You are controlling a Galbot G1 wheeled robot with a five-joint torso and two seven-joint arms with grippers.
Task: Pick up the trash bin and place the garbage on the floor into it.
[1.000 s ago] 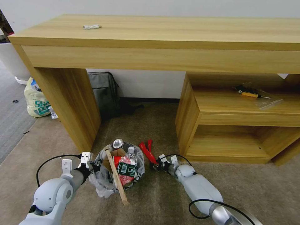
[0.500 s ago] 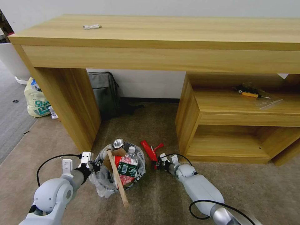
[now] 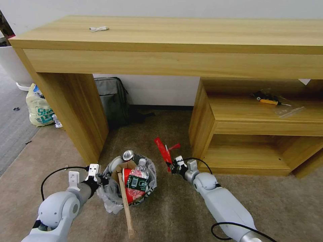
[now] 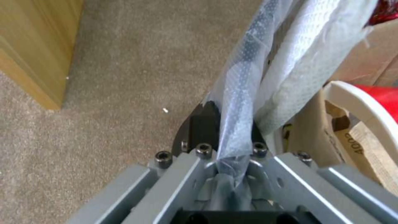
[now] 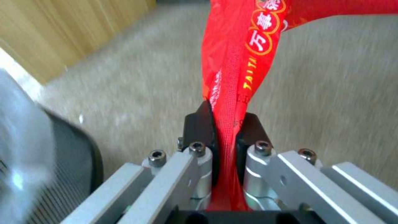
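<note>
The trash bin stands on the beige floor before me, its white liner bag holding a bottle, a red cup, cardboard and a wooden stick that leans out over the rim. My left gripper is shut on the bin's rim and liner. To the bin's right, my right gripper is shut on a red wrapper, which stands lifted off the carpet. In the right wrist view the wrapper runs between the black pads, and the bin's mesh wall is close by.
A wooden desk spans the view, its leg just behind the bin and a shelf unit right of the wrapper. A grey backpack leans under the desk. A printed shopping bag lies far left.
My right gripper has risen and moved slightly away from me, lifting the red wrapper off the carpet. The wooden stick has slid lower out of the bin. The left gripper holds still.
</note>
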